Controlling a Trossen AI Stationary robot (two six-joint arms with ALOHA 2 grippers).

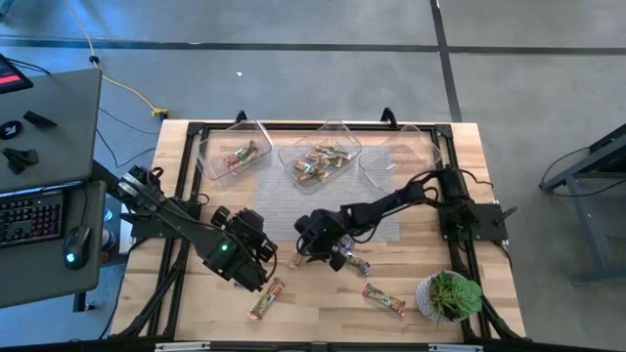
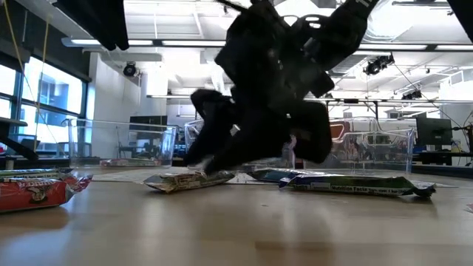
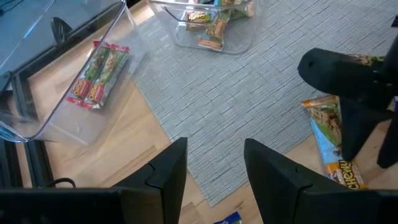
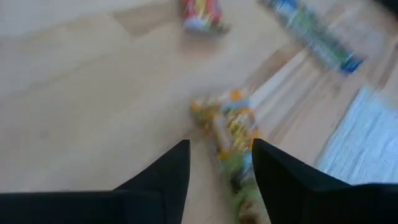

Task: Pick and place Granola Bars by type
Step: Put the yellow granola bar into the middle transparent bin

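My right gripper [image 1: 305,252] [image 4: 221,155] is open and points down near the table's middle, at the grey mat's near edge. A green-tan granola bar [image 4: 229,127] [image 2: 188,179] lies flat on the wood, and its end runs in between the fingers. My left gripper [image 1: 262,246] [image 3: 214,155] is open, hovers just left of it and touches nothing. A purple bar [image 1: 352,262] and two red-orange bars [image 1: 266,299] [image 1: 383,299] lie flat nearer the near edge. The left tub [image 1: 233,154] holds two red-orange bars, and the middle tub [image 1: 318,161] holds several green-tan bars. My right gripper comes at the green-tan bar from above, slanting toward the near-left. Its open fingers stand on either side of the bar's end [image 4: 239,177], along the bar's length. The bar lies flat on the table. I cannot tell whether a finger [image 4: 280,174] touches it.
A third clear tub [image 1: 403,154] stands at the far right beside the other two. A grey mat [image 1: 381,227] covers the table's middle. A potted plant [image 1: 450,295] sits at the near right corner. A side desk with keyboard and mouse [image 1: 39,220] stands to the left.
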